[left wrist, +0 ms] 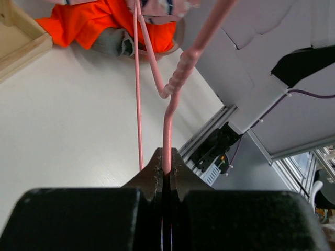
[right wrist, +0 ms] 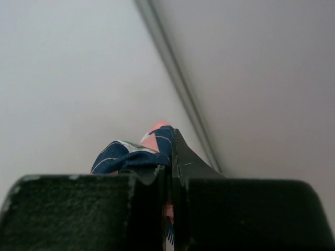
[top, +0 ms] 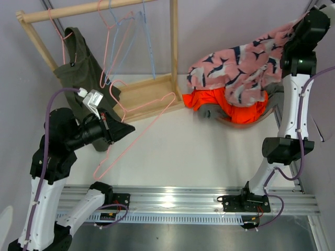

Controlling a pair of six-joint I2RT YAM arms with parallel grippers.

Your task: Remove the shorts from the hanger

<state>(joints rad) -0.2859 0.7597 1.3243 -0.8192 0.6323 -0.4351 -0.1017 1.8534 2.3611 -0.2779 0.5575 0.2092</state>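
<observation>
My left gripper (top: 123, 129) is shut on the wire of an empty pink hanger (top: 137, 137), held slanting over the table; the left wrist view shows the fingertips (left wrist: 166, 157) pinching that wire (left wrist: 167, 130). My right gripper (top: 297, 27) is raised at the far right, shut on the pink, navy and white patterned shorts (top: 241, 65), whose fabric bunches at the jaws (right wrist: 131, 154). They drape over a pile of orange shorts (top: 214, 99) and grey shorts (top: 209, 111), also seen in the left wrist view (left wrist: 89, 21). Dark olive shorts (top: 81, 68) hang on a pink hanger at the rack's left.
The wooden rack (top: 152, 89) stands at the back left, with several bare pink and blue hangers (top: 118, 36) on its rail. A metal rail (top: 183, 201) runs along the near table edge. The grey wall is close behind my right gripper.
</observation>
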